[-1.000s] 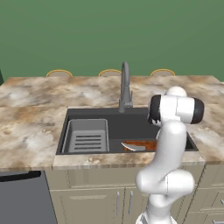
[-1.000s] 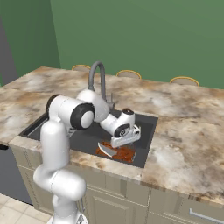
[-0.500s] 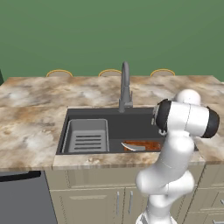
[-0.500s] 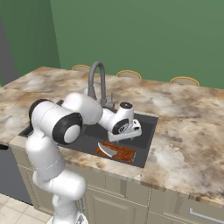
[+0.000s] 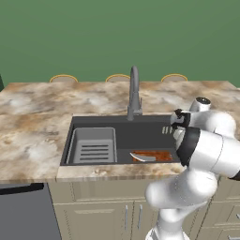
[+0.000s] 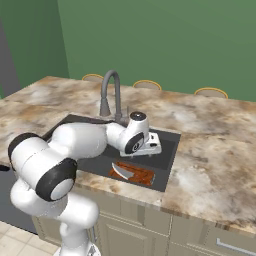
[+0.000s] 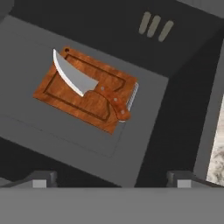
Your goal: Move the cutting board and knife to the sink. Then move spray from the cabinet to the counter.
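While the arm is hanging over the basin, this is how things are lying:

Board: the cutting board is resting flat on the floor of the sink, at about five o'clock from the faucet in the left base view. It is reddish-brown wood with a darker groove running round its border.

Knife: the knife is lying across the board, its silver curved blade pointing toward ten o'clock in the hand view and its brown handle reaching the four o'clock edge. Resting on the board is likely keeping it from sliding on the basin floor.

Gripper: the gripper is hovering above the sink with its jaws spread wide and nothing between them, well apart from board and knife.

Rack: a grey drying rack is sitting in the basin at nine o'clock from the board.

Progress: the sink step is looking done.

Spray and cabinet: not yet dealt with, judging by the task.
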{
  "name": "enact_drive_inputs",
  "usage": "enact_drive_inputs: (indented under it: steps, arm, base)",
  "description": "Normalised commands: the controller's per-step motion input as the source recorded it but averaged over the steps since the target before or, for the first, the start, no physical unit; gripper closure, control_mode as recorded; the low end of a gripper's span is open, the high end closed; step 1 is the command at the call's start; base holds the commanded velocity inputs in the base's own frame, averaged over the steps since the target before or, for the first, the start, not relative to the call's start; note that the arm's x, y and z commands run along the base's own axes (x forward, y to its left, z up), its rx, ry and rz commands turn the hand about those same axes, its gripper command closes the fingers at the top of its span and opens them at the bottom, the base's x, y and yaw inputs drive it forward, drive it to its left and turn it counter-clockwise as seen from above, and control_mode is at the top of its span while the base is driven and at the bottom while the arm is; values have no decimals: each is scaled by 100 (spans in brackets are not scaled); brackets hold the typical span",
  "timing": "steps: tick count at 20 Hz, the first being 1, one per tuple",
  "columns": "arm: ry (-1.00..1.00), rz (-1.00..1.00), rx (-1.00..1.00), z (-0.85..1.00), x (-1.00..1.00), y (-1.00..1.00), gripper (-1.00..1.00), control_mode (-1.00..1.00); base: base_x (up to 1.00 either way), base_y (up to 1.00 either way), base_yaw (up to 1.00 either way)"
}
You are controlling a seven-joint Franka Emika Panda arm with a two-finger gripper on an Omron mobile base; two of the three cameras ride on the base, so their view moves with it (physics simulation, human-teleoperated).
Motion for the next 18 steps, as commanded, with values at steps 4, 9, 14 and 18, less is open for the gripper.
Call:
enact_drive_inputs:
  steps: [4,9,14,18]
  arm:
    - [-12,-23,-1,46,-45,10,-100,-100]
    - [-18,-19,-5,37,-40,15,-100,-100]
    - [-14,-4,0,40,-37,16,-100,-100]
    - [-11,0,0,33,-35,12,-100,-100]
  base:
    - [0,0,0]
    - [0,0,0]
    - [0,0,0]
    - [0,0,0]
